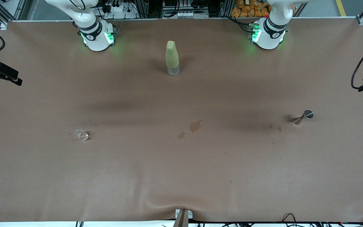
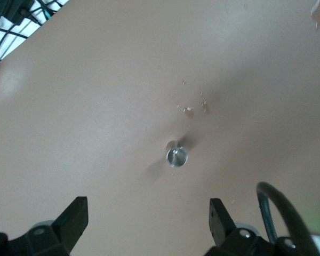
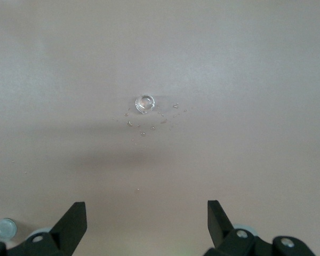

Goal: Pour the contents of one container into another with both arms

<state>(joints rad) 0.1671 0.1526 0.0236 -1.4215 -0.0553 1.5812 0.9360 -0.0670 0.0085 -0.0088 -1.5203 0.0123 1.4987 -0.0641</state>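
well short of any pour yet: nothing held, both grippers high over the table with fingers spread wide and empty.

nearest the front camera, toward the right arm's end: cup [image 1: 81,135], clear glass, upright, ringed by small droplets on the cloth [image 1: 181,176]. seen straight down its mouth from the right wrist [image 3: 145,103]. right gripper [image 3: 147,226] hangs over the table above it, jaws apart, cup lying between the finger lines but well below.

a little farther, mid-table: two wet stains [image 1: 195,126], well apart from both vessels. best avoided as a set-down spot.

farther again, toward the left arm's end: jigger [image 1: 303,116], silvery, narrow-waisted, apparently upright with its round mouth up, two small spots just beside it. left gripper [image 2: 148,226] hangs above it, jaws apart; jigger [image 2: 176,156] sits roughly centred ahead of the fingers.

farthest, between the two bases: bottle [image 1: 172,58], yellow-green, upright, not needed here.

for the step in hand, likely the descent to grasp: keep jaws wide, drop straight, centre each vessel before closing. take the cup low on its wall, gently, since wet glass may slip and tip; lip direction too small to tell, so check before tilting. take the jigger at the waist, keeping its mouth level. then bring both together above the table, away from the bottle.
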